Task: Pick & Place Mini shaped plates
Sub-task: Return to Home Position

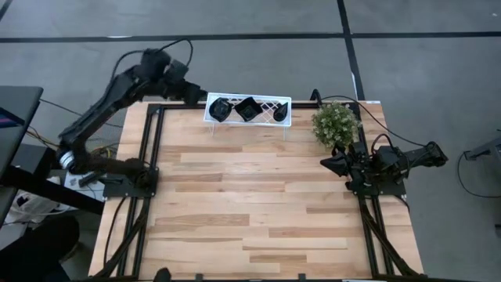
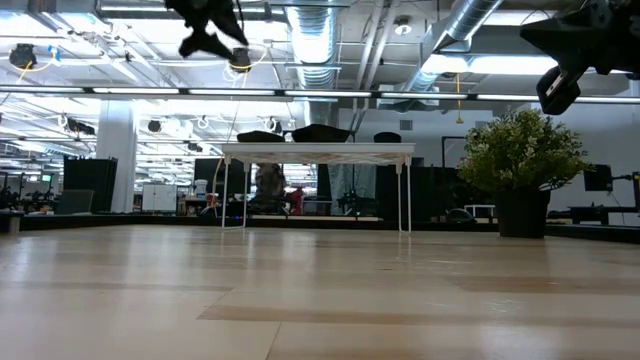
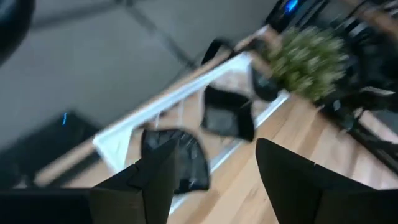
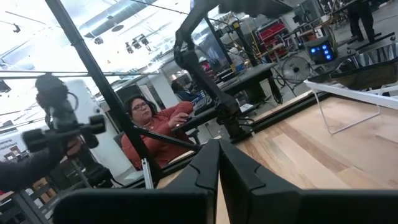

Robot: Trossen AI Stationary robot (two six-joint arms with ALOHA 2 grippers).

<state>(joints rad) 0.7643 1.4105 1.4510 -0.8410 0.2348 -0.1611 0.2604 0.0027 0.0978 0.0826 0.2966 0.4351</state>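
Left gripper (image 3: 214,149) hangs wide open and empty near the white rack (image 1: 235,121) holding black plates (image 1: 248,109); right gripper (image 1: 327,163) rests closed, empty, beside the plant (image 1: 337,124).

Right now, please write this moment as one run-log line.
mini plates: three stacks on white rack | left tool: open, raised by rack's left end | right tool: shut, beside plant
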